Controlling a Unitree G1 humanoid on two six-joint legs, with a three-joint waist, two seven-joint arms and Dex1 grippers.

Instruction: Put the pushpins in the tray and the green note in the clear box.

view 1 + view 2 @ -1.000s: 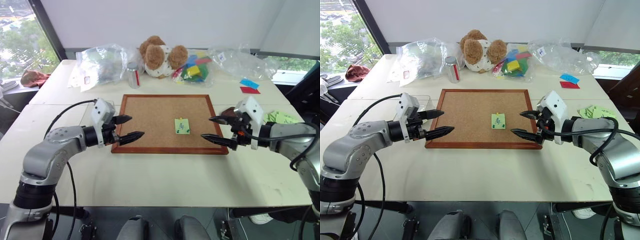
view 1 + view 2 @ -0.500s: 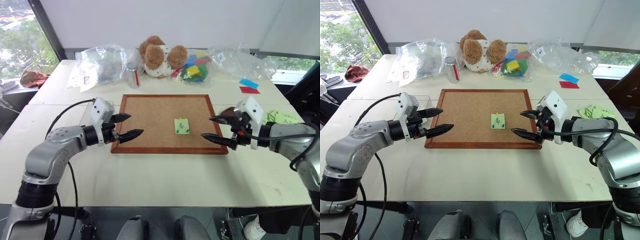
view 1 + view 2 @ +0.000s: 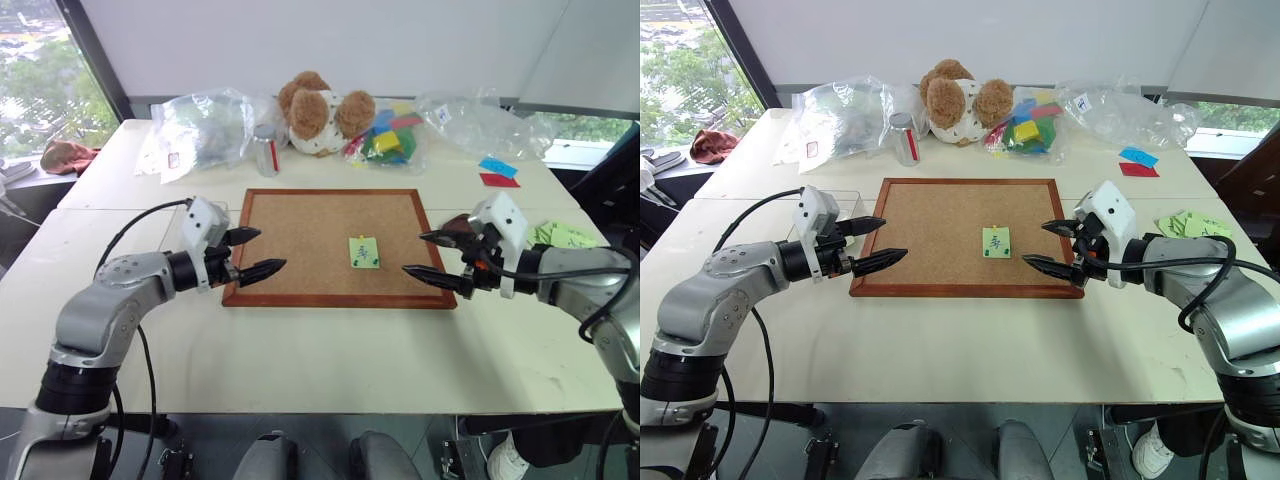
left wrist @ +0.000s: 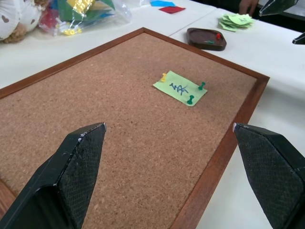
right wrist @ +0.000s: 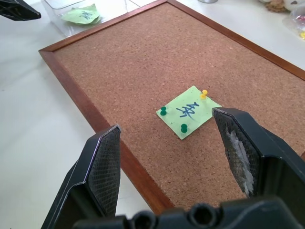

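Note:
The green note (image 3: pixel 364 252) lies on the right half of the corkboard (image 3: pixel 300 240), held by three pushpins: a yellow one (image 5: pixel 204 93) and two green ones (image 5: pixel 163 110) (image 5: pixel 183 127). My left gripper (image 3: pixel 268 250) hovers open at the board's left edge, pointing inward. My right gripper (image 3: pixel 412 254) hovers open at the board's right edge, a short way from the note. The tray (image 4: pixel 206 39) sits on the table just past the board's right side, behind the right gripper, with a red pin and a green pin in it. The clear box (image 5: pixel 81 12) stands left of the board with a green slip inside.
Along the table's far edge are a teddy bear (image 3: pixel 318 110), crumpled clear plastic bags (image 3: pixel 200 125), a small jar (image 3: pixel 266 150) and a bag of coloured blocks (image 3: pixel 388 135). Blue and red slips (image 3: pixel 498 172) and a stack of green papers (image 3: pixel 562 235) lie to the right.

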